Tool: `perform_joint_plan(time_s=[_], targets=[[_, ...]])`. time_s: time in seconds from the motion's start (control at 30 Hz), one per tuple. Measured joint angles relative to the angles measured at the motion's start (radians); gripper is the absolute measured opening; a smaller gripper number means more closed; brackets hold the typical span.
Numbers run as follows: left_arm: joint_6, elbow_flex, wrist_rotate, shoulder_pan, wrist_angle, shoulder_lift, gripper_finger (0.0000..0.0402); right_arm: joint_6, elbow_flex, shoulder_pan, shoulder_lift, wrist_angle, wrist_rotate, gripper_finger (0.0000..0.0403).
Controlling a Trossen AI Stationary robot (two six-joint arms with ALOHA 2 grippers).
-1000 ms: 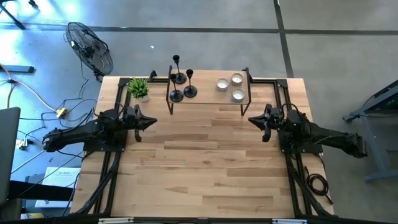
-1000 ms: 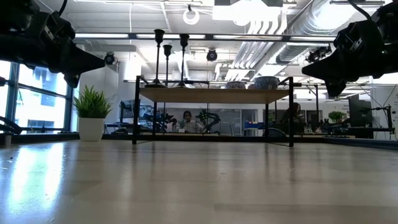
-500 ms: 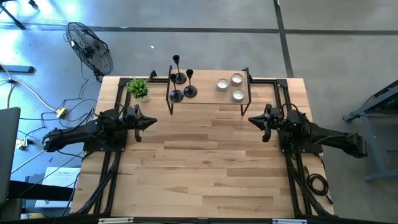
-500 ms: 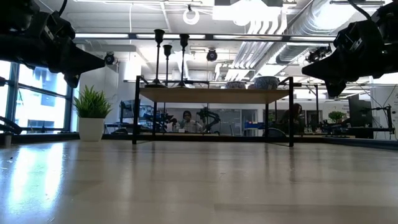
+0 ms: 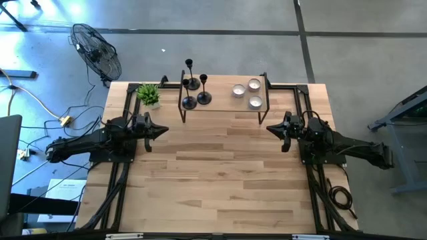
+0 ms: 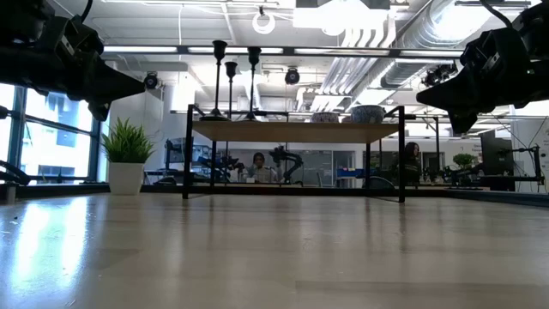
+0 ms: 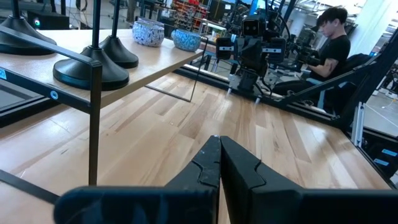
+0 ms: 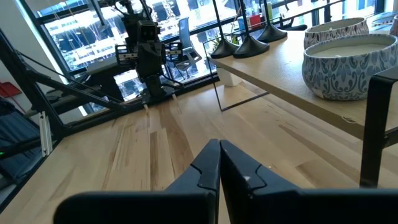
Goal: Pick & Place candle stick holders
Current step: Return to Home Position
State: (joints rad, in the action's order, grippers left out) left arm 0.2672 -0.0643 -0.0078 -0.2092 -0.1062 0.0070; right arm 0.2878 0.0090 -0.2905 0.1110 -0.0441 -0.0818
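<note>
Three black candle stick holders (image 5: 195,85) stand on their round bases on the left half of a small raised wooden shelf (image 5: 220,105) at the table's far side; in the low view their stems (image 6: 232,81) rise above the shelf. Three tealight cups (image 5: 248,93) sit on the shelf's right half. My left gripper (image 5: 165,131) is shut, level, above the table's left side, pointing right. My right gripper (image 5: 269,128) is shut, level, above the right side, pointing left. Neither is near the shelf's contents.
A small potted plant (image 5: 149,95) stands at the far left, beside the shelf. The shelf has black metal legs (image 6: 187,153) and posts (image 5: 266,93). Bare wooden tabletop (image 5: 220,173) lies between and in front of the arms. A person (image 7: 326,37) sits beyond the table.
</note>
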Motion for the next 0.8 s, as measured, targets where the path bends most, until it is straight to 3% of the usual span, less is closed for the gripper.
perform_joint_plan(time_s=[0.8], targets=[[0.000,0.000,0.000,0.000,0.000,0.000,0.0001,0.000,0.000,0.000,0.000,0.000,0.000,0.0007]])
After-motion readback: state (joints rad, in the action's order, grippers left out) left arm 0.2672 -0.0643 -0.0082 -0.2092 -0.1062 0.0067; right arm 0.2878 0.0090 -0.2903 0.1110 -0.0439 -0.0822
